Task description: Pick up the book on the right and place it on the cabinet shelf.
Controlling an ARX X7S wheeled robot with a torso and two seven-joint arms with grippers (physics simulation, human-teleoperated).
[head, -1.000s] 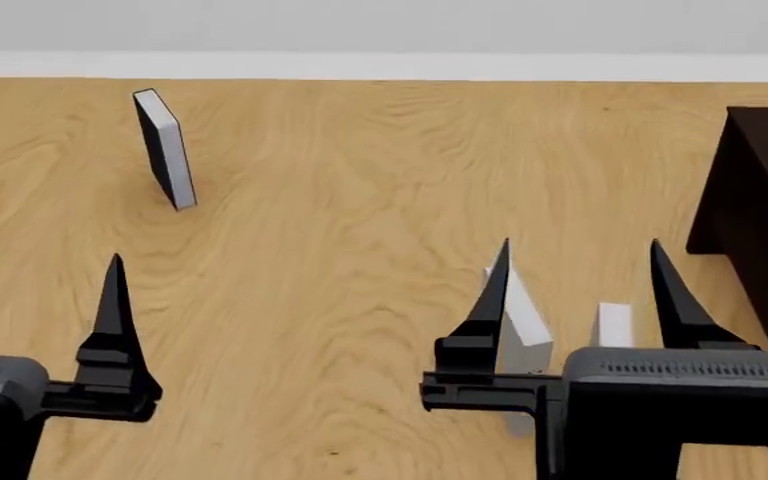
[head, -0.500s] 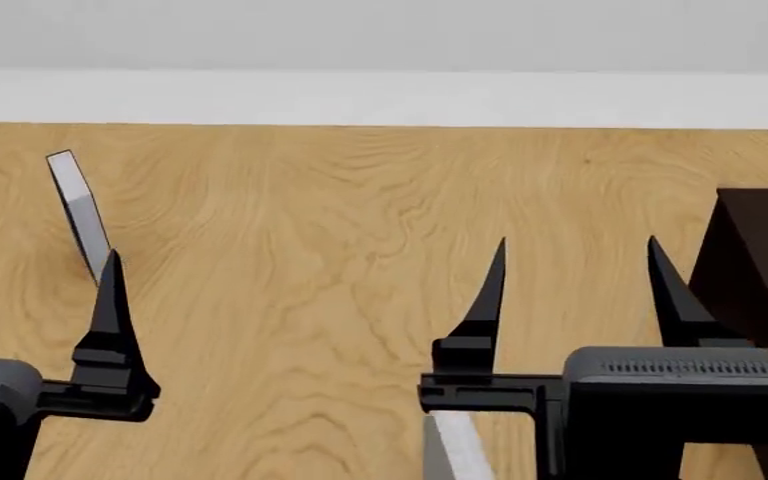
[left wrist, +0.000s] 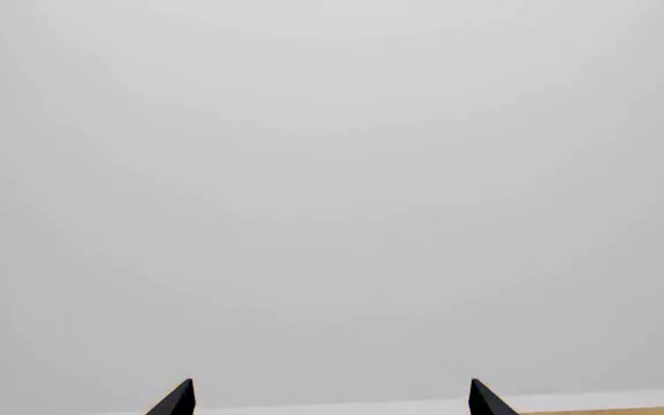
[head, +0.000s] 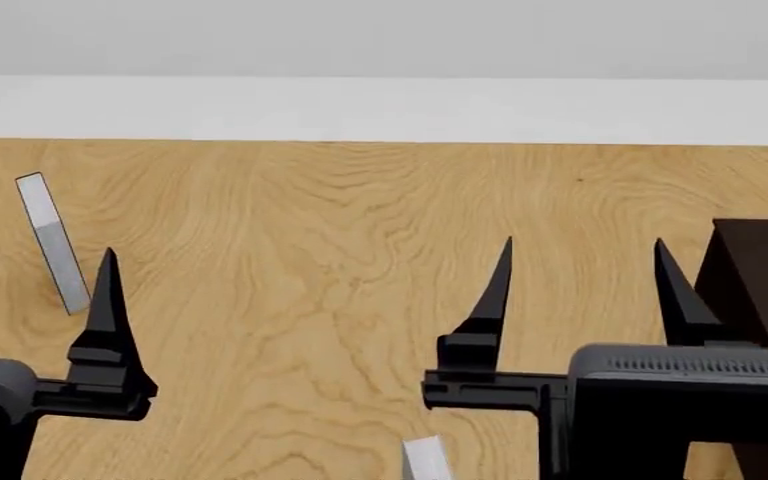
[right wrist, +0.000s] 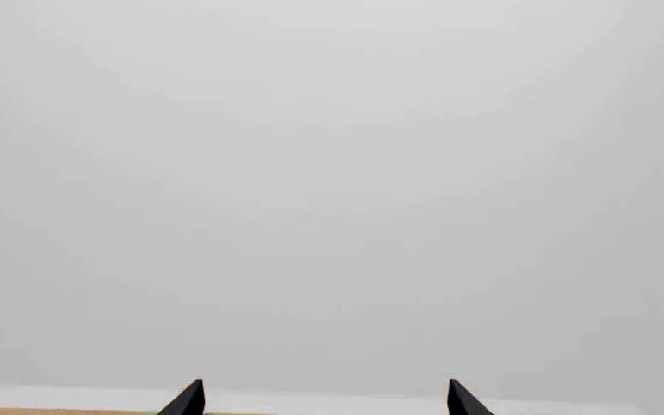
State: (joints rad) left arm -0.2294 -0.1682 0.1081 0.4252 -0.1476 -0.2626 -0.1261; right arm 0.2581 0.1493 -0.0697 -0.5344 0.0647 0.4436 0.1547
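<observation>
Book [head: 424,458] — a pale sliver at the frame's bottom centre — lies just below-left of the right tool [head: 582,280], nearer than the left tool [head: 31,285]; both gape wide, empty.

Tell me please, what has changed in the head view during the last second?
The view itself shifted: the floor slid down the picture. The black-covered book drifted left and lower, the cabinet dropped lower at the right, and only one pale book's tip shows at the bottom edge. Left gripper and right gripper stayed open and empty.
</observation>
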